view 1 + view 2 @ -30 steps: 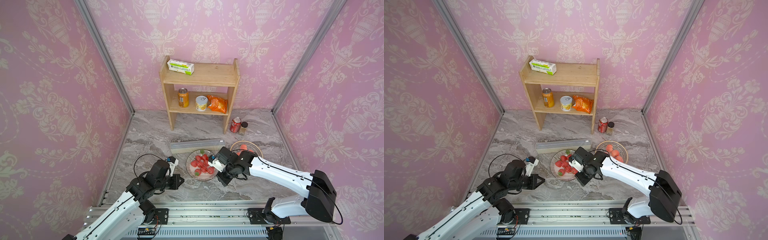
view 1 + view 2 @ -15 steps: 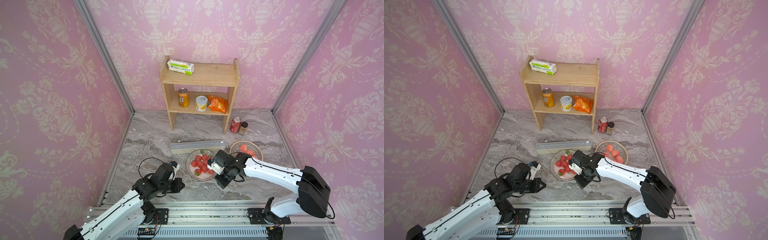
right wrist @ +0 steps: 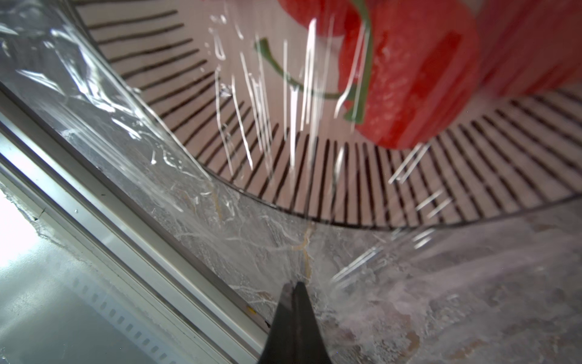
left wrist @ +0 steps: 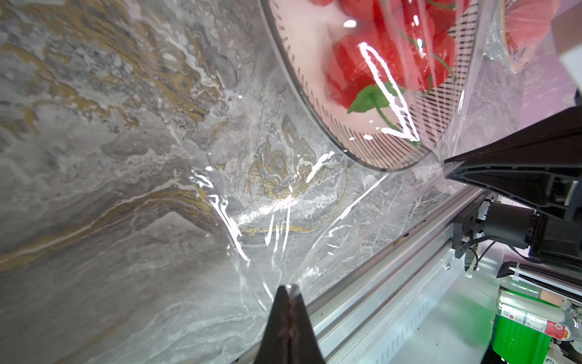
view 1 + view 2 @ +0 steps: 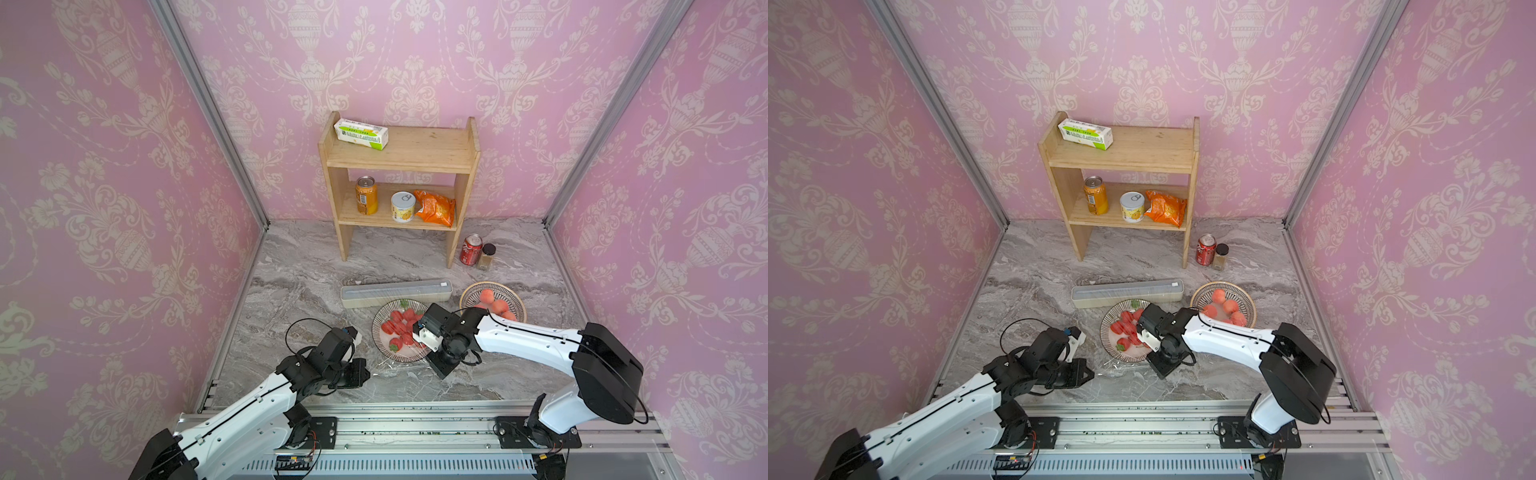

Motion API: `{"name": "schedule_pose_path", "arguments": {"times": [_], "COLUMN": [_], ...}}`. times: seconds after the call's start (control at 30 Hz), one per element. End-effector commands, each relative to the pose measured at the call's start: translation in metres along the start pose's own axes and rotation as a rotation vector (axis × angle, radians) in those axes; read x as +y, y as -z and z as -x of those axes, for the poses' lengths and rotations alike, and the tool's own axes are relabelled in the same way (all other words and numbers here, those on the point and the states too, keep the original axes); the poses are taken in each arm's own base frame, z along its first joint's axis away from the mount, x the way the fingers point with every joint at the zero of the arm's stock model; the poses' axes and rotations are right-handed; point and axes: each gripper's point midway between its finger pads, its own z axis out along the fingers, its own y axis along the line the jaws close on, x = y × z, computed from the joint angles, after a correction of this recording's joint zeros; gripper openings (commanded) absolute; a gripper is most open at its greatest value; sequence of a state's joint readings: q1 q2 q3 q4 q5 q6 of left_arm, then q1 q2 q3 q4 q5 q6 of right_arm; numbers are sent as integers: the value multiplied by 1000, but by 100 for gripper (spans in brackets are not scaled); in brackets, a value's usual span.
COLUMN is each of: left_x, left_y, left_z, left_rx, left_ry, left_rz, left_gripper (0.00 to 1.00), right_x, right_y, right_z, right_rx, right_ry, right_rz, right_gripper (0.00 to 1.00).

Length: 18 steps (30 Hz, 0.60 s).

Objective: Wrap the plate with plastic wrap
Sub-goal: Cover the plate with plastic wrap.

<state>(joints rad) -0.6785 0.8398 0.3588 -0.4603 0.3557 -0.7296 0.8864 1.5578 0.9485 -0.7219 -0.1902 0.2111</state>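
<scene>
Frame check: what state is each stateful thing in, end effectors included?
left end effector, shut on plastic wrap
right end effector, shut on plastic wrap
plastic wrap, drawn over the plate, creased
plate, flat on table, under film
dispenser box, lying flat, lid down
red can, upright
spice jar, upright, capped
orange can, upright on lower shelf

Shelf [image 5: 428, 149] at back of table [image 5: 311, 282]. Carton [image 5: 360, 134] on its top board; drink can [image 5: 366, 195], tin [image 5: 403, 206], snack bag [image 5: 434, 208] left to right on lower board. Soda can [image 5: 471, 249] and jar [image 5: 486, 256] just right of shelf. Dispenser box [image 5: 395, 293] in front of shelf, plate [image 5: 375, 332] of strawberries [image 5: 397, 326] just before it, bowl [image 5: 469, 294] of peaches [image 5: 486, 297] right of plate. Plastic wrap [image 4: 283, 205] over plate, running to left gripper [image 4: 289, 287] front-left, right gripper [image 3: 296, 285] front-right.
</scene>
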Motion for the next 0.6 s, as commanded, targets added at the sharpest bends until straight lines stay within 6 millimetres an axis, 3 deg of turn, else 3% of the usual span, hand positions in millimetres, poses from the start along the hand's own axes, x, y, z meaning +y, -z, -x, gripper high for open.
{"name": "schedule_pose_path", "arguments": {"times": [0.0,0.57], "left_x": [-4,2], "left_y": [-3,-11], "left_z": [10,37], "left_rx": [-14,-71], "left_ry": [-71,-136], "left_rz": [14,114], "left_gripper": [0,1], "right_x": [-7,-44], "right_y": [-7,-7], "right_z": [-12,6], "right_rx": [53,-24], "right_ry": [-20,-122], "right_rz": [-40,-184], "right_gripper": [0,0]}}
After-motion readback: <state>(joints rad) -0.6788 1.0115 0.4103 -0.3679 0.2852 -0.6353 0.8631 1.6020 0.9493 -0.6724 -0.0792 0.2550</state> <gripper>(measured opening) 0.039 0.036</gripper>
